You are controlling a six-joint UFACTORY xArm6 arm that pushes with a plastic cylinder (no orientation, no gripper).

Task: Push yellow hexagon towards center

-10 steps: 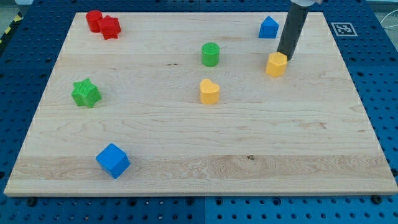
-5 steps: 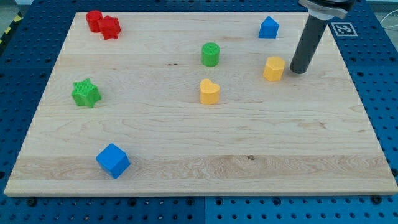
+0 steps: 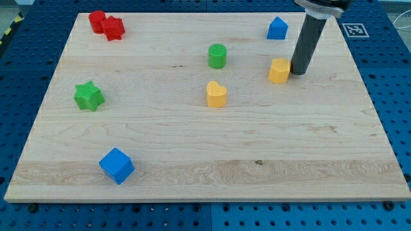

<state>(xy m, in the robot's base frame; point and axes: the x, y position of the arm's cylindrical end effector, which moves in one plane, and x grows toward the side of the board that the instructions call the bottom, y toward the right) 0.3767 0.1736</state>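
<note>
The yellow hexagon (image 3: 279,70) sits on the wooden board (image 3: 205,141), right of the middle and a little toward the view's top. My tip (image 3: 298,71) is right against the hexagon's right side. The dark rod rises from it to the view's top edge.
A yellow heart (image 3: 216,94) lies near the board's middle, with a green cylinder (image 3: 218,56) above it. A blue block (image 3: 277,28) is at the top right. Two red blocks (image 3: 106,24) sit at the top left, a green star (image 3: 88,96) at the left, a blue cube (image 3: 116,165) at the bottom left.
My tip swung from the hexagon's upper right out to its right side, then came back left against it. The yellow hexagon has slid a little to the left.
</note>
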